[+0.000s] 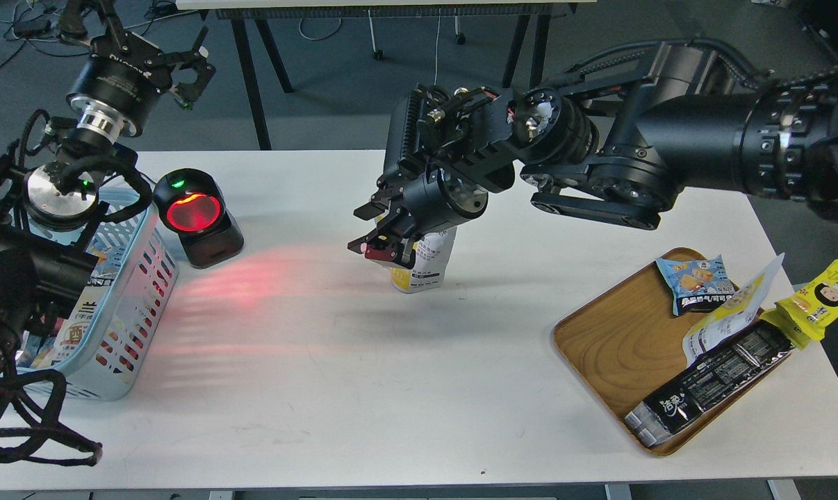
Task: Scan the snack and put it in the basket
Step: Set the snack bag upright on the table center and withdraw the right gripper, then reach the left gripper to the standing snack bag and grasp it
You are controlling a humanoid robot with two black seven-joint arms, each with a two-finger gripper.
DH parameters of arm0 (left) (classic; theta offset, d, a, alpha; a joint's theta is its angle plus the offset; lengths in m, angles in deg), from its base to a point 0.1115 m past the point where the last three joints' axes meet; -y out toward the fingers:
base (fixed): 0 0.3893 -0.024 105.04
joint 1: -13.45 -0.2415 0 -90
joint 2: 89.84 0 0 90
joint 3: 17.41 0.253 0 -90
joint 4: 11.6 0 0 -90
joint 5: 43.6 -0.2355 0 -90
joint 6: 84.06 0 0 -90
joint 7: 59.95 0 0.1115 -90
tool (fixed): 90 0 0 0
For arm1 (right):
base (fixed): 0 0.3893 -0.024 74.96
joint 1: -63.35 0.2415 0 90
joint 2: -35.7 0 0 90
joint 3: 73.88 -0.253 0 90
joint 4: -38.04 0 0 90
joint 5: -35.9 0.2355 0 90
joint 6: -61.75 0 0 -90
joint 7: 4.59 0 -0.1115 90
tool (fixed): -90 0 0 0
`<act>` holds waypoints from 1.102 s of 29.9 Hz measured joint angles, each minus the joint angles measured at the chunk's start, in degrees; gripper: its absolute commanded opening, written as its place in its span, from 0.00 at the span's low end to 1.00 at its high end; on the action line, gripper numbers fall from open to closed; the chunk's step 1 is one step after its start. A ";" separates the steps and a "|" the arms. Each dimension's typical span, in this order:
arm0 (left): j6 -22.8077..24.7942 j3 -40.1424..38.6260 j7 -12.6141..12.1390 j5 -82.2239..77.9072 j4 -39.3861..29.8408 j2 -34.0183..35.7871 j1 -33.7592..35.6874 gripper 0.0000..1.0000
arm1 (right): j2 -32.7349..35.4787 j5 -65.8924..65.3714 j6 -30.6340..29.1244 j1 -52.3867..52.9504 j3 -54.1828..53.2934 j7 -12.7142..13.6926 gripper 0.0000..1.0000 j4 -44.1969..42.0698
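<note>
The white table [419,389] has lots of bare room in the middle and along its near edge. One right tool [377,239] is clamped on the one flat yellow and white snack pouch, which stands near the middle of the table; the tool hides the pouch's top. One black scanner with a red glowing window [195,217] stands just beside the one light blue plastic basket with slotted sides [137,292] at the left edge. The left arm hides part of the basket. One left tool [190,66] is up high, fingers apart, holding nothing. One wooden tray [620,340] at the right edge carries one small blue packet [693,281] and one long black wrapper [711,382].
</note>
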 measured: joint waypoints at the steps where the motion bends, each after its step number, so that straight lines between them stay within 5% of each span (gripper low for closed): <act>1: 0.00 0.36 -0.04 0.00 0.00 0.00 0.19 1.00 | 1.42 0.01 0.00 0.38 -0.55 0.00 0.59 0.39; 5: 0.00 2.12 -0.37 -0.07 -0.28 0.04 1.41 1.00 | 9.73 0.23 0.00 1.09 -3.96 0.00 0.64 2.11; 10: 0.00 8.54 -0.63 -3.03 -0.86 2.07 4.81 0.99 | 21.67 3.20 -0.22 -1.57 -9.85 0.01 0.84 3.06; 18: 0.00 14.75 0.06 -25.72 -3.73 6.00 11.13 0.99 | 35.82 25.16 -0.20 -13.51 -18.33 0.02 0.94 2.96; 33: 0.02 16.38 3.99 -87.03 -38.16 9.64 13.35 0.95 | 43.51 67.81 -4.56 -36.34 -32.11 0.00 0.94 -2.02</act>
